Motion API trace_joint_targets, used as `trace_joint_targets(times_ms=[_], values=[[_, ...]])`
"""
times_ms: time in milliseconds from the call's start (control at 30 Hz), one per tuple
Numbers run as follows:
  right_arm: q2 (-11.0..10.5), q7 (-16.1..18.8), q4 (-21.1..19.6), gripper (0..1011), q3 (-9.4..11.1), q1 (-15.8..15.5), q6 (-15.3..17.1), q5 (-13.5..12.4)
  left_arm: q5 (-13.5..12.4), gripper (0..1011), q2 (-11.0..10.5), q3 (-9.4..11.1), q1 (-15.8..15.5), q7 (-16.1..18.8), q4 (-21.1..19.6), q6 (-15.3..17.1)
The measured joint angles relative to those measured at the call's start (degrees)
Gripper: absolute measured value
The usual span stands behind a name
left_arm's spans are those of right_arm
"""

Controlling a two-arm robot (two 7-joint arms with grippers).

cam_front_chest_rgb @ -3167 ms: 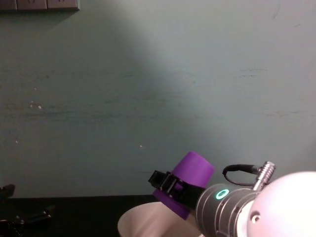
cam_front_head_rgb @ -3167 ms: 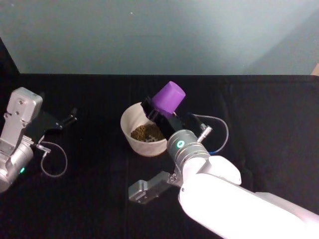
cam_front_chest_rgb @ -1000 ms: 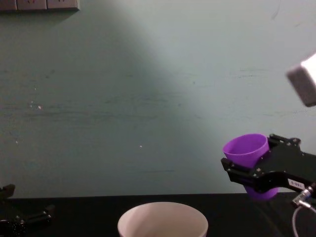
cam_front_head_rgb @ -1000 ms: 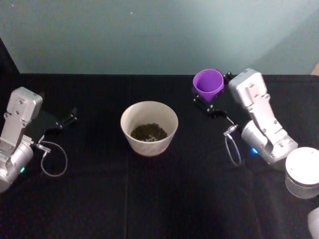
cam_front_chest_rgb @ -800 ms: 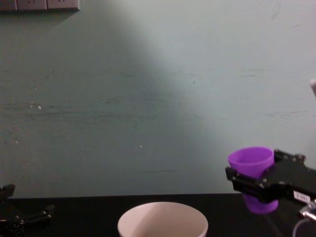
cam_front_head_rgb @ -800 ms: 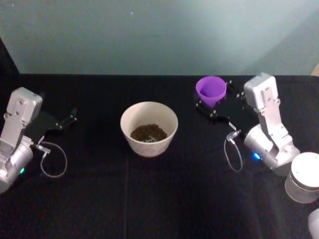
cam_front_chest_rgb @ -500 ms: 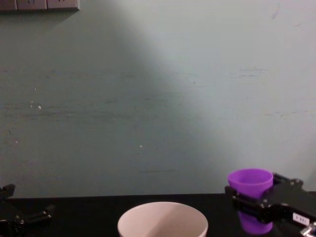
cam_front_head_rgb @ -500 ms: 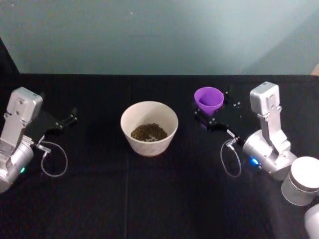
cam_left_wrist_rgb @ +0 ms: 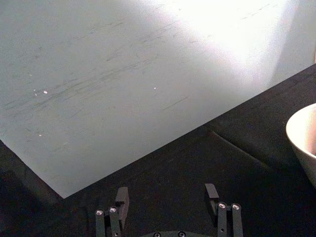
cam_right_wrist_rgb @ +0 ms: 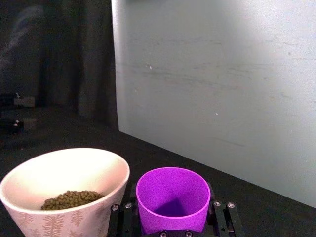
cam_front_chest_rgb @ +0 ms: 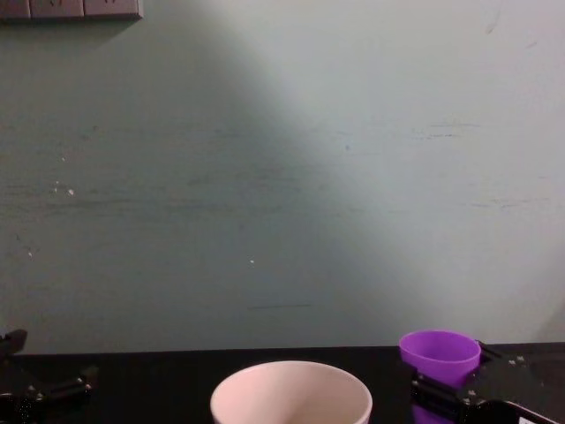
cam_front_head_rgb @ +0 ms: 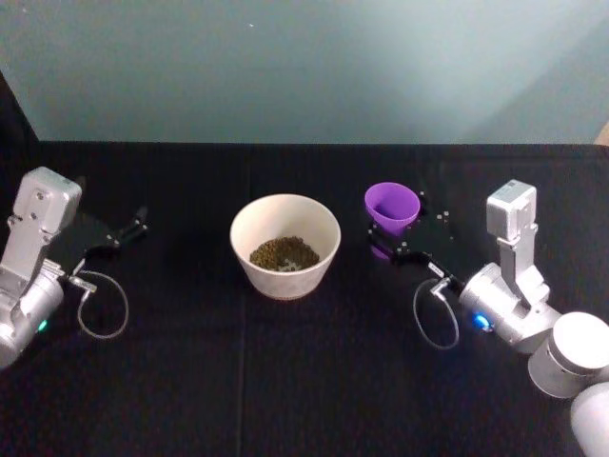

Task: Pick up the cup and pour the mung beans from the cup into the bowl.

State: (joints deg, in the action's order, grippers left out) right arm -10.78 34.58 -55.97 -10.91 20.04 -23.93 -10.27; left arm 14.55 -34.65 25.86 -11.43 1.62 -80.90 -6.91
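The purple cup stands upright with its open mouth facing up, held by the right gripper. The black fingers sit on both sides of the cup and squeeze it. In the right wrist view the cup looks empty inside. It is just beside the bowl, on the bowl's right side, and the two are not touching. I cannot tell if the bottom of the cup rests on the black table or hangs a little above it.

The bowl is wide, round and off-white. It sits near the middle of the table, closer to the back edge than to the front edge. A small pile of green-brown mung beans lies at the bottom of it. In the right wrist view the bowl has faint leaf shapes on its outside.

In the chest view the cup and the bowl's rim show low down, with the pale green wall behind them.

The left gripper rests over by the left edge of the table, well apart from the bowl. Its two fingers are spread apart with nothing between them.
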Motion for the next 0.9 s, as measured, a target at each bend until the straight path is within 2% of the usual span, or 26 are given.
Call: trace_joint_targets(times_ms=[133, 333, 600, 900], values=[[0.28, 1.45, 2.47, 738, -0.22, 0.82, -1.81, -1.88, 0.00, 1000, 0.00, 0.00, 0.00, 0.00, 0.00, 0.00], [0.35, 1.53, 3.43, 738, -0.89, 1.49, -1.73, -2.68, 0.00, 1000, 0.00, 0.00, 0.00, 0.00, 0.00, 0.00], [-0.55, 0.76, 2.15, 738, -2.29, 1.81, 2.09, -2.87, 0.00, 1000, 0.00, 0.00, 0.00, 0.00, 0.00, 0.00], [-1.25, 0.94, 2.93, 738, -3.86, 2.72, 5.53, -3.75, 0.00, 1000, 0.00, 0.00, 0.00, 0.00, 0.00, 0.00]])
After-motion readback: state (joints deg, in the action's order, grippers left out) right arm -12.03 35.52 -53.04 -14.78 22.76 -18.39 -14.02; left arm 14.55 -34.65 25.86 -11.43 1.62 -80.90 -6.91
